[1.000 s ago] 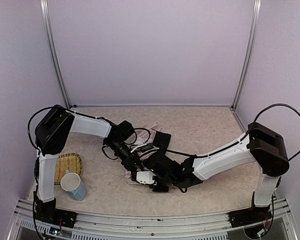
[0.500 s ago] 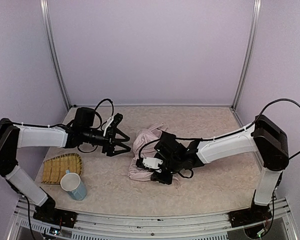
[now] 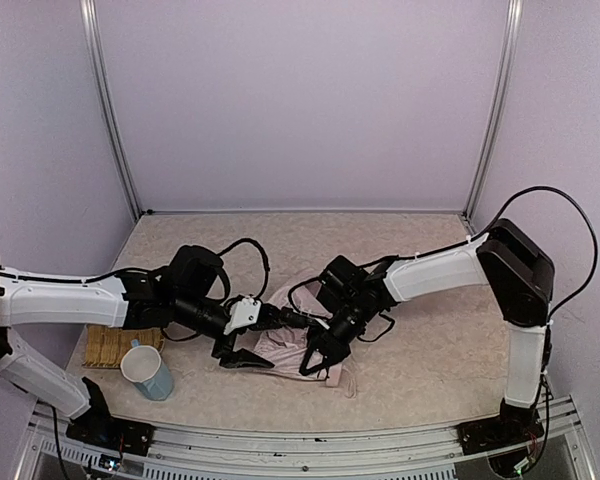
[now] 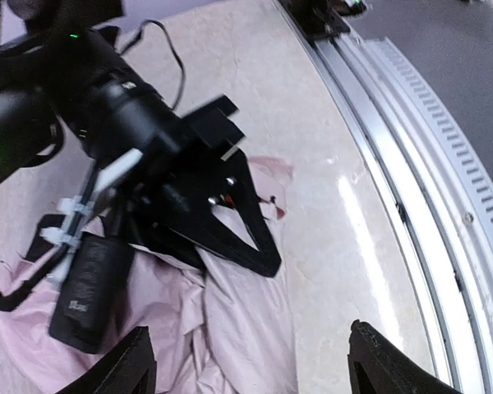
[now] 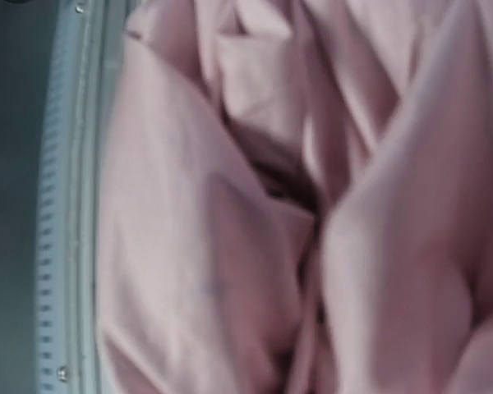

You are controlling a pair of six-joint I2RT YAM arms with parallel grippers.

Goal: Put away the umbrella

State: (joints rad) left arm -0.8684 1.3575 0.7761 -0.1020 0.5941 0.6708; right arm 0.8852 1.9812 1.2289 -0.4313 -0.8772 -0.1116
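The umbrella (image 3: 285, 343) lies collapsed in the middle of the table as a crumpled heap of pale pink fabric. Its shaft and handle are hidden. My left gripper (image 3: 240, 353) is open at the heap's near-left edge. In the left wrist view its fingertips (image 4: 135, 365) stand wide apart over the pink fabric (image 4: 238, 328). My right gripper (image 3: 318, 357) is nearly shut, with its jaws closed on the fabric from the right; it also shows in the left wrist view (image 4: 218, 246). The right wrist view holds blurred pink folds (image 5: 230, 246) and the metal rail at its left edge, and its own fingers do not show.
A woven tray (image 3: 102, 345) and a pale blue mug (image 3: 148, 372) sit at the near left, beside the left arm. Black cables hang around both wrists. The metal front rail (image 4: 427, 148) runs along the table's near edge.
My left arm has risen from near the middle of the table to above the umbrella's near-left edge. My right gripper has turned and shifted slightly forward on the fabric, which has spread towards the front.
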